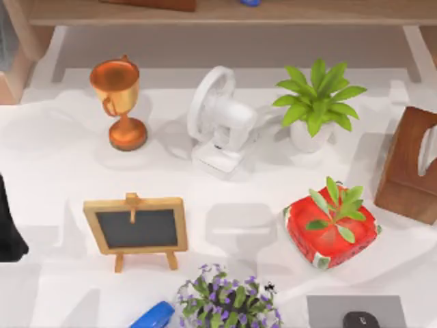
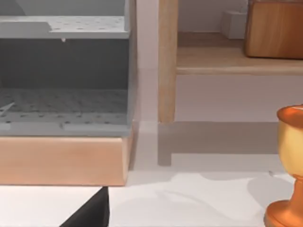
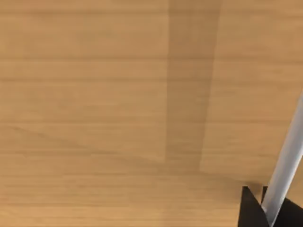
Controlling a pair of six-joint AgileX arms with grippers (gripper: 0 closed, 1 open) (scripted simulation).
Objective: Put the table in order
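The white table (image 1: 54, 171) carries a copper trophy (image 1: 117, 102) at the back left, also seen in the left wrist view (image 2: 289, 170). A white desk fan (image 1: 220, 123) stands beside it, then a green plant in a white pot (image 1: 315, 109). Nearer the front are a small chalkboard easel (image 1: 136, 227), a red pot with a green sprout (image 1: 331, 227) and a purple-flowered plant (image 1: 229, 297). My left gripper (image 1: 8, 225) is a black shape at the table's left edge, apart from every item; a black tip of it (image 2: 90, 215) shows low over the tabletop. My right gripper (image 3: 270, 213) faces a light wooden surface (image 3: 118, 94).
A light-brown wooden shelf (image 1: 225, 12) runs along the back, with a post (image 2: 168, 61) and a grey perforated rack (image 2: 64, 71) on a wooden base. A brown wooden box (image 1: 412, 167) stands at the right edge. At the front lie a blue object (image 1: 153, 316) and a grey pad (image 1: 355, 309) with a black mouse (image 1: 360, 320).
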